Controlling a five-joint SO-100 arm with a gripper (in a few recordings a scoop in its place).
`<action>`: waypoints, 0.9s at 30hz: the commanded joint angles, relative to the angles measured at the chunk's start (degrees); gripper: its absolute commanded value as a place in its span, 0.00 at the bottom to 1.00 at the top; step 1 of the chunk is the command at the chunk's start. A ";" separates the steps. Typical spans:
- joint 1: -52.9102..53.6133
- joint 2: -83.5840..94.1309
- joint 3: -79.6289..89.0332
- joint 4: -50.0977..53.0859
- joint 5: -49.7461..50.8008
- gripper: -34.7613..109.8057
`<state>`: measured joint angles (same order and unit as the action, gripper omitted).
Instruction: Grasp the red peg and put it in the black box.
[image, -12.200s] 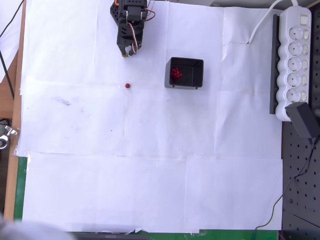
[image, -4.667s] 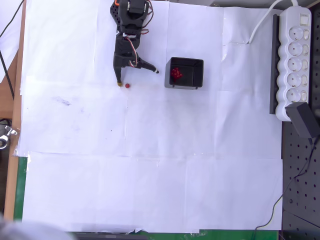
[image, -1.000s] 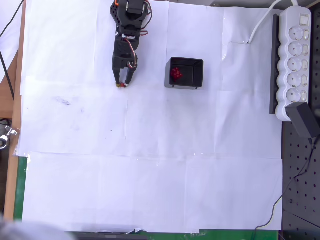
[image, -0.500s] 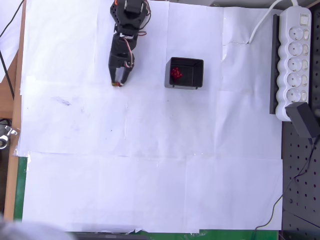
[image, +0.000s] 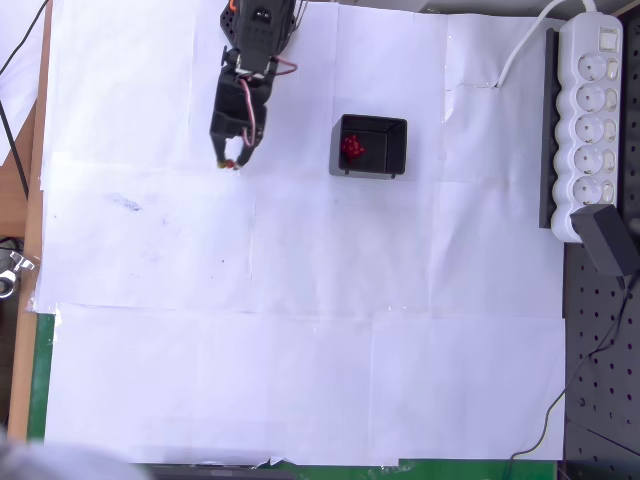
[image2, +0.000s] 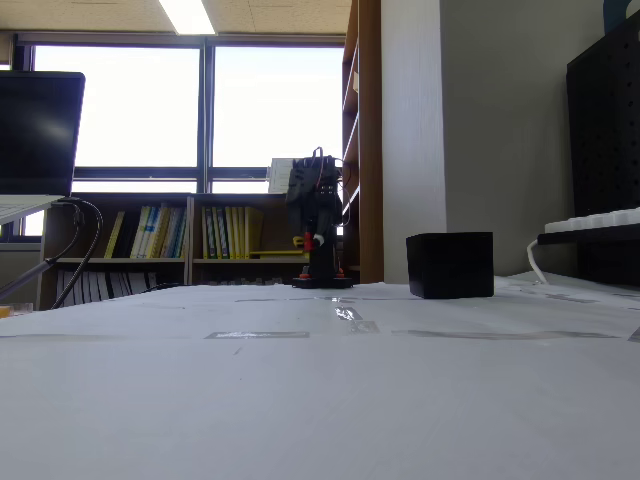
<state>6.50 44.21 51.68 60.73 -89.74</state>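
Observation:
My black gripper (image: 227, 163) hangs from the arm at the top of the overhead view, left of the black box (image: 400, 150). Its fingers are closed on the red peg (image: 231, 165), which shows as a tiny reddish dot at the fingertips. The spot on the paper where the peg lay is bare. In the fixed view the gripper (image2: 316, 242) is raised above the table, with a small red spot at its tip, and the black box (image2: 450, 265) stands to its right. A clump of red pieces (image: 351, 148) lies inside the box.
A long white power strip (image: 590, 120) with its cable lies along the right edge, with a black adapter (image: 610, 240) below it. White paper sheets (image: 300, 330) cover the table. A monitor (image2: 40, 130) stands at the left in the fixed view.
The gripper closed on the peg about a second ago. Since then it has drifted left and slightly up in the overhead view, carrying the peg off the paper.

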 joint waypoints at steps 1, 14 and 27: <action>-3.87 4.83 25.05 18.63 0.09 0.24; -29.71 39.81 71.63 46.32 20.39 0.24; -46.76 52.56 72.25 46.32 29.88 0.24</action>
<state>-37.79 97.29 120.23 102.22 -59.68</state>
